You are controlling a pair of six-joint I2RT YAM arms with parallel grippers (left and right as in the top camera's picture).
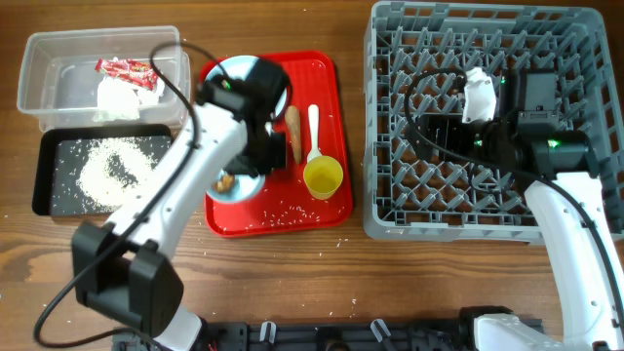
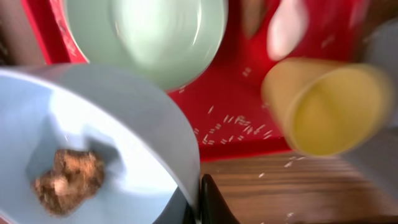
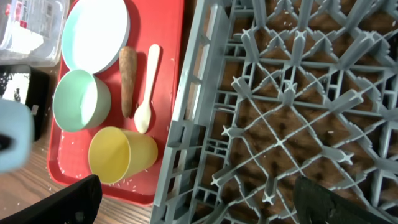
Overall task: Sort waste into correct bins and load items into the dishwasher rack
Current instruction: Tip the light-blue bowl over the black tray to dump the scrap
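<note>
Wooden table (image 1: 292,283), red tray (image 1: 327,78), grey rack (image 1: 390,224), left pincer (image 1: 252,168) gripping blue bowl (image 2: 112,118), right pincer (image 3: 199,202) spread, empty

Robot-lab test bench: wooden table (image 1: 292,292), dishwasher rack (image 1: 458,226).

Surface (image 1: 292,283): brown wood, grain visible, low sheen. Dishwasher rack (image 1: 439,229): grey moulded plastic, matt. Red tray (image 1: 322,83): smooth plastic, glossy. Clear tub (image 1: 63,83): see-through plastic, a bit cloudy. Black tray (image 1: 44,175): plastic, dull sheen. Snack wrapper (image 1: 127,68): red shiny film, creased. Napkin (image 1: 119,97): white paper, crumpled, matt. Rice grains (image 1: 107,166): white, matt, loose. Pale blue bowl (image 2: 124,118): smooth, soft sheen; plastic or ceramic, cannot tell. Lump (image 2: 67,180): brown, rough, crumbly. Yellow cup (image 1: 323,177): smooth plastic. Spoon (image 1: 313,127): white plastic, smooth. Sausage-like stick (image 1: 293,122): brown, matt. Left arm shell (image 1: 185,175): white hard plastic, glossy.
</note>
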